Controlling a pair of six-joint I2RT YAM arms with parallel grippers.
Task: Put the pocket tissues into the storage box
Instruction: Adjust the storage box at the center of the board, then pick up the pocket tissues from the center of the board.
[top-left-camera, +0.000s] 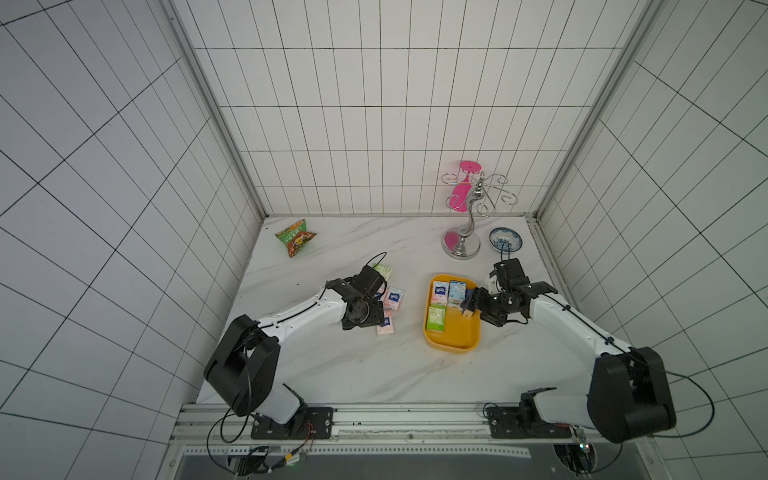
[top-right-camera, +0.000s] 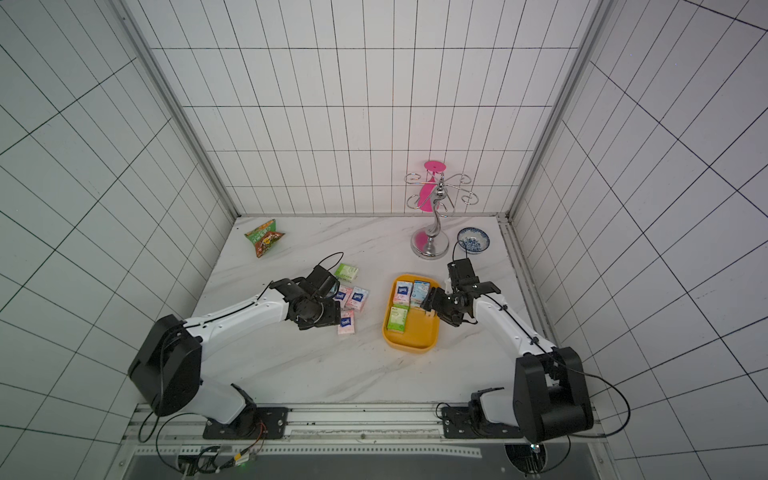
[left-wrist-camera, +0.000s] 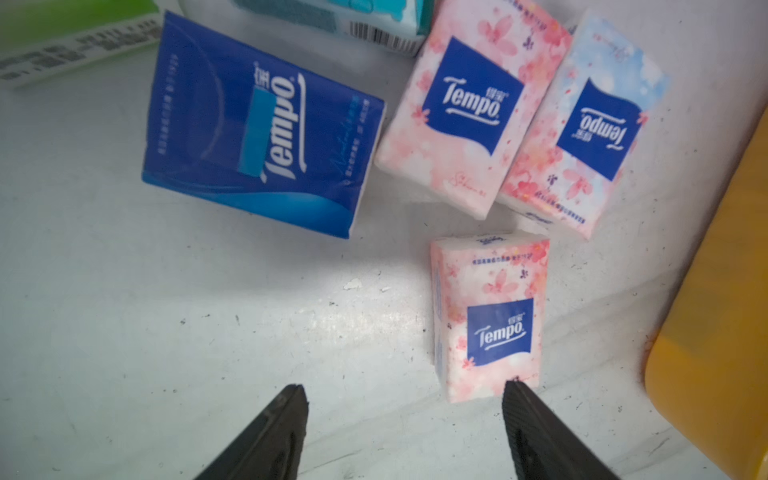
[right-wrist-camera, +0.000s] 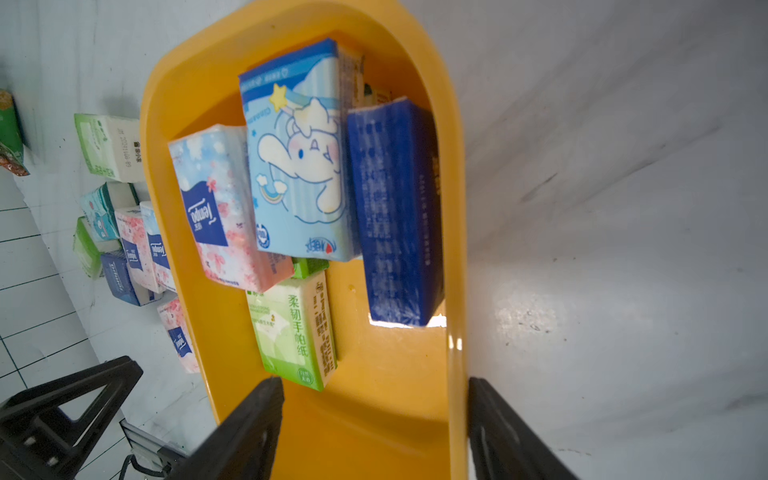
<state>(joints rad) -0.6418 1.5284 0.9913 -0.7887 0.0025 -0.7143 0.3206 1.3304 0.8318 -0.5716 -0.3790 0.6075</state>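
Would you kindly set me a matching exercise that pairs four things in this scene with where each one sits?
Things:
1. crinkled green-orange snack bag
2. blue-and-white patterned round bowl
3. light blue cartoon-print tissue packet
4. pink plastic goblet

Places:
A. inside the yellow-orange plastic storage box
B. hanging on the chrome wire rack
C. alone near the far left corner of the white marble table
D. on the table at the far right, beside the rack's base

Pairs: 1-C, 2-D, 3-A, 4-B
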